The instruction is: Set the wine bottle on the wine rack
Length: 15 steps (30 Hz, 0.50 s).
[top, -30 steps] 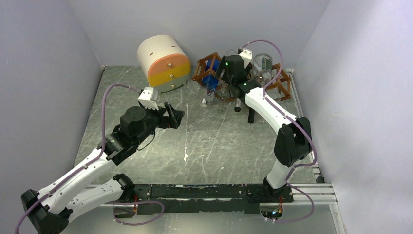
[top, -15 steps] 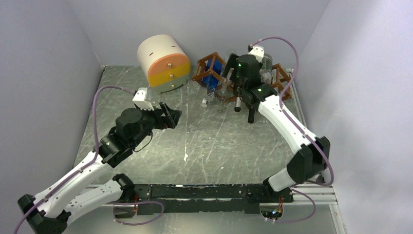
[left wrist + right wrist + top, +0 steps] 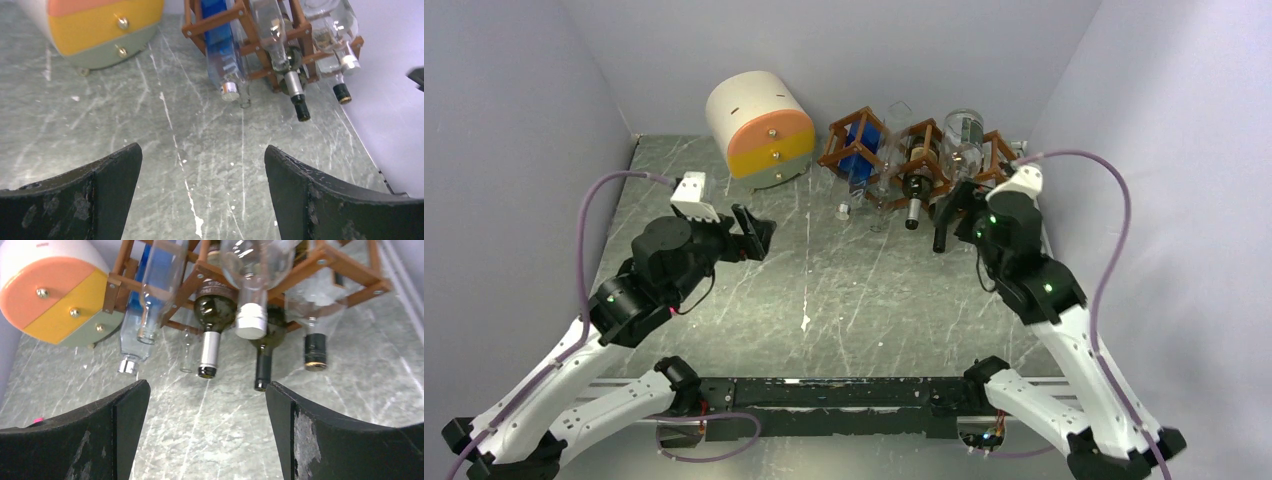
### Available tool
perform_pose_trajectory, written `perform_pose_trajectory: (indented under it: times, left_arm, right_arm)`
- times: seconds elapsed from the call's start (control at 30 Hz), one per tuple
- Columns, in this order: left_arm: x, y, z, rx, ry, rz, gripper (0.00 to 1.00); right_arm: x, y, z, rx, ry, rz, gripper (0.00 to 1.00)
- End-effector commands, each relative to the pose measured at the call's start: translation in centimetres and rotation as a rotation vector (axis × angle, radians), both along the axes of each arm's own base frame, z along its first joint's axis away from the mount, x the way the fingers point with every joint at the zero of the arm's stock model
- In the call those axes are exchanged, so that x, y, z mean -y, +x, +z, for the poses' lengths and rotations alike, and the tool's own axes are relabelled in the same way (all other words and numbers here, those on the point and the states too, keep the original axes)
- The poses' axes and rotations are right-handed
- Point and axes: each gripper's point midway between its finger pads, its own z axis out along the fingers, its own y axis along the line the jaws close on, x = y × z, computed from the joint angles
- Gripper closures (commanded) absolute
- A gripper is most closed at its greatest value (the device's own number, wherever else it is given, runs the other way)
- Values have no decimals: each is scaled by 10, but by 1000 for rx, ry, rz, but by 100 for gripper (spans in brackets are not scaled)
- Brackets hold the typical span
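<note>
Now the wine bottle point(image 3: 214, 307) lies in the wine rack point(image 3: 352, 267), while left gripper point(image 3: 202, 149) and right gripper point(image 3: 207, 384) gape wide, empty

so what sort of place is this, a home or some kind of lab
Probably a robot test cell, not a home: plain walls box in a scratched table, two arms are bolted at its near edge, and the wine rack and drawer unit look like props.
</note>
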Motion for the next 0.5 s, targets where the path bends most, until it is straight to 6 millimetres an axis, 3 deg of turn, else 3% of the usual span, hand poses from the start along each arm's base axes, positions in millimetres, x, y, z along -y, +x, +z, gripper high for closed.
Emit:
perform_pose_trajectory:
  times: [0.0, 0.3, 0.47]
  left_arm:
    - [-31, -2, 26, 33, 91, 92, 4]
    - [-68, -33, 100, 225, 111, 86, 4]
    - [-80, -52, 128, 313, 64, 69, 4]
  right_arm:
    - [38, -33, 7, 17, -24, -116, 10]
    - [80, -76, 59, 156, -14, -202, 10]
    - [90, -92, 87, 229, 0, -202, 9]
